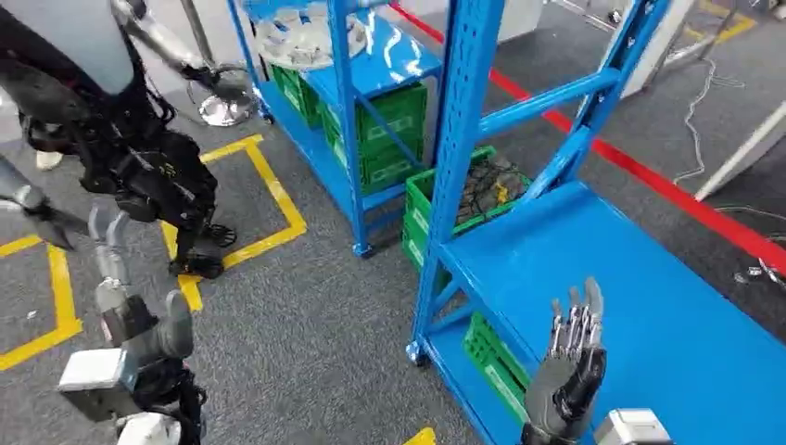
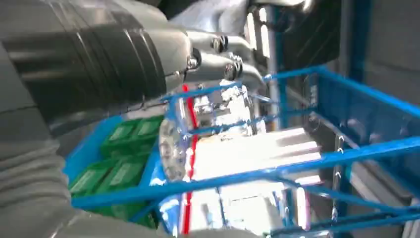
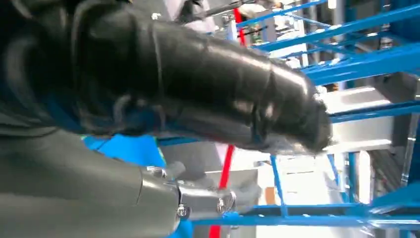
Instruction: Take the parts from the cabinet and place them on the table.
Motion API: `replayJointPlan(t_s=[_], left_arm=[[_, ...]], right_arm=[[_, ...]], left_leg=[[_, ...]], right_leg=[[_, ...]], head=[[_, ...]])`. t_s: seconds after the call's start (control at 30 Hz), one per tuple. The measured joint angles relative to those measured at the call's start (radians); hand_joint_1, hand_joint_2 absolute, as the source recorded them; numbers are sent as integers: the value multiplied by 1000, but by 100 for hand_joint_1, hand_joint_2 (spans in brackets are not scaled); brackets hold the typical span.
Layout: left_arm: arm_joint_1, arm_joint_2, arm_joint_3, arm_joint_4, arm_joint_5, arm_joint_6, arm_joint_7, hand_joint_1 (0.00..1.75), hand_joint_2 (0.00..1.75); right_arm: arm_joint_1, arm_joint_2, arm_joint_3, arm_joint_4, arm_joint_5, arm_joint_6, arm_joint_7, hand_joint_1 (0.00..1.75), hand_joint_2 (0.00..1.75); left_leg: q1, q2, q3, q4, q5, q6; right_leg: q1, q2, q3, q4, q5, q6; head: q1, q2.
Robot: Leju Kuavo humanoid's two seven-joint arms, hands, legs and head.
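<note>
In the head view the right robot hand (image 1: 573, 371) stands at the lower right of the frame, raised over the bare blue shelf (image 1: 649, 306) of the near cabinet, its fingers (image 1: 576, 320) straight, spread and pointing up, with nothing in them. The left robot hand (image 1: 111, 243) is at the lower left, over the grey floor (image 1: 306, 315) with its yellow lines; it looks empty, though whether its fingers are curled or spread I cannot tell. The parts (image 1: 301, 39), silvery metal pieces, lie on the upper shelf of the far blue cabinet (image 1: 343, 102) at the top centre of the frame, well apart from both hands. Green crates (image 1: 394, 130) sit on that cabinet's lower shelf, another green crate (image 1: 482, 190) with dark contents stands on the floor between the two cabinets, and one more (image 1: 491, 357) sits under the near shelf. A second dark robot (image 1: 139, 158) stands at the upper left. In the left wrist view the left hand's grey cover (image 2: 89, 64) crosses the upper left, with blurred silvery parts (image 2: 218, 106) behind blue rails (image 2: 257, 171) at the centre and green crates (image 2: 119, 158) at the lower left. In the right wrist view a thick dark finger (image 3: 213, 89) stretches across the frame, holding nothing, before blue shelving (image 3: 356, 54) at the right.
</note>
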State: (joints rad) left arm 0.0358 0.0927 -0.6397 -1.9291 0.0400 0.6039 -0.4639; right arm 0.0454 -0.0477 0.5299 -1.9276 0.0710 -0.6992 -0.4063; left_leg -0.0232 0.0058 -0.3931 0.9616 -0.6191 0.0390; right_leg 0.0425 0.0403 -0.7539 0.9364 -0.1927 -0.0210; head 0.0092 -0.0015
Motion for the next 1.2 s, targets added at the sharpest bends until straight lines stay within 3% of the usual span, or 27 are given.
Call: replayJointPlan(t_s=[0.07,0.1,0.13,0.17,0.2,0.23,0.27,0.3,0.33,0.37,0.43,0.47,0.5,0.6,0.63,0.67,0.73,0.8,0.83,0.87,0.93,0.97,1.03,1.1,1.13,1.17,1.2], left_arm=[[2,0,1,-2,0,0,-1,0,0],[4,0,1,-3,0,0,0,0,0],[3,0,1,-3,1,-2,0,0,0],[4,-2,0,-3,1,-2,0,0,0],[3,-3,0,-3,1,-2,0,0,0],[4,-3,1,-3,1,-2,0,0,0],[5,-3,1,-3,1,-2,0,0,0],[5,-3,1,-3,1,-2,0,0,0],[5,-3,1,-3,0,-2,-1,0,0],[5,-3,1,-3,0,0,-1,0,0],[3,-3,0,-4,-2,0,-4,0,0],[5,-3,2,-4,-3,1,-5,0,0],[3,-3,1,-4,-4,0,-5,0,0],[1,-3,0,-5,-5,1,-9,0,0],[1,-4,0,-6,-6,1,-9,0,0],[0,-4,0,-7,-8,1,-13,0,0],[3,-3,0,-6,-9,2,-13,0,0],[6,-3,0,-6,-9,3,-14,0,0],[5,-3,0,-6,-9,3,-14,0,0],[5,-3,0,-6,-9,3,-14,0,0],[5,-3,0,-6,-9,3,-14,0,0],[5,-3,0,-6,-10,2,-15,0,0],[3,-3,0,-7,-10,1,-17,0,0],[4,-3,0,-7,-10,1,-19,0,0],[3,-3,0,-7,-10,1,-19,0,0],[3,-3,1,-7,-10,1,-20,0,0],[4,-4,1,-7,-10,0,-20,0,0]], right_arm=[[1,0,0,0,-1,0,2,0,0],[1,-1,0,0,-4,0,2,0,0],[4,-1,0,-1,-12,0,1,0,0],[4,-2,0,-1,-17,0,-1,0,0],[3,-2,0,-1,-22,0,-1,0,0],[3,-2,0,-1,-24,0,-3,0,0],[3,-2,0,-1,-26,0,-3,0,0],[4,-3,0,0,-26,0,-3,0,0],[4,-3,0,1,-26,0,-3,0,0],[4,-3,0,1,-26,0,-3,0,0],[3,-3,0,1,-26,0,-3,0,0],[-3,-3,0,1,-26,0,-3,0,0],[-1,-2,0,0,-25,0,-4,0,0],[-2,-4,-1,0,-24,0,-5,0,0],[0,-4,-1,-2,-23,0,-4,0,0],[-3,-4,-2,-2,-21,0,-5,0,0],[-6,-4,-2,-2,-21,0,-4,0,0],[-4,-4,-2,-2,-22,0,-3,0,0],[-4,-4,-2,-2,-23,0,-3,0,0],[-4,-4,-2,-2,-23,0,-3,0,0],[-4,-4,-2,-2,-23,0,-3,0,0],[-4,-4,-2,-2,-23,0,-3,0,0],[-4,-4,-2,-2,-22,0,-3,0,0],[-3,-4,-2,-2,-20,0,-3,0,0],[-2,-5,-2,-2,-20,0,-3,0,0],[-4,-5,-2,-2,-20,0,-2,0,0],[-4,-5,-2,-2,-21,0,0,0,0]], left_leg=[[-7,-1,-12,-5,18,22],[10,4,-19,-16,45,24],[11,9,-26,-18,64,19],[15,14,-32,-23,75,23],[17,16,-37,-26,84,19],[20,23,-45,-26,90,16],[23,28,-54,-25,95,11],[28,33,-66,-24,97,6],[32,42,-76,-21,101,-1],[39,47,-85,-18,103,-7],[46,59,-75,-5,100,-26],[46,66,-107,-2,95,-36],[47,69,-92,3,96,-44],[53,79,-72,7,94,-65],[59,62,-84,19,78,-69],[59,32,-106,63,54,-67],[55,4,-205,242,-10,-65],[53,-1,-281,352,-18,-62],[51,-2,-287,338,14,-58],[50,-3,-272,286,61,-54],[51,-21,-206,122,150,-48],[51,-54,-168,72,147,-47],[52,-45,-165,51,136,-47],[51,-34,-169,48,141,-38],[55,-25,-165,40,146,-31],[53,-20,-161,38,146,-28],[51,-14,-161,37,147,-23]], right_leg=[[-7,1,2,-25,23,19],[-4,2,-2,-33,41,21],[-5,-2,-22,-2,-21,30],[-13,-9,-44,66,-105,45],[-24,-15,-59,159,-179,58],[-34,-19,-72,248,-230,69],[-44,-24,-78,321,-260,81],[-55,-28,-71,358,-263,91],[-65,-32,-39,345,-248,103],[-74,-38,16,288,-233,113],[-89,-74,156,104,-236,133],[-71,-82,200,68,-266,128],[-69,-70,186,83,-252,97],[-64,-60,189,73,-267,57],[-66,-58,196,63,-263,45],[-65,-55,199,60,-262,38],[-59,-43,195,59,-261,26],[-52,-30,195,60,-263,22],[-50,-21,195,62,-264,21],[-49,-12,196,64,-265,22],[-50,4,197,69,-268,25],[-47,14,191,73,-271,31],[-47,29,179,79,-268,43],[-49,40,175,72,-262,58],[-50,23,160,82,-268,61],[-49,-6,145,117,-290,65],[-50,-18,118,173,-318,67]], head=[[-5,0],[-7,0],[-11,0],[0,0],[8,0],[8,0],[11,0],[16,0],[18,0],[20,0],[24,0],[38,0],[26,0],[16,0],[13,0],[7,0],[-12,0],[-22,0],[-24,0],[-27,0],[-37,0],[-43,0],[-46,0],[-42,0],[-41,0],[-31,0],[-22,0]])
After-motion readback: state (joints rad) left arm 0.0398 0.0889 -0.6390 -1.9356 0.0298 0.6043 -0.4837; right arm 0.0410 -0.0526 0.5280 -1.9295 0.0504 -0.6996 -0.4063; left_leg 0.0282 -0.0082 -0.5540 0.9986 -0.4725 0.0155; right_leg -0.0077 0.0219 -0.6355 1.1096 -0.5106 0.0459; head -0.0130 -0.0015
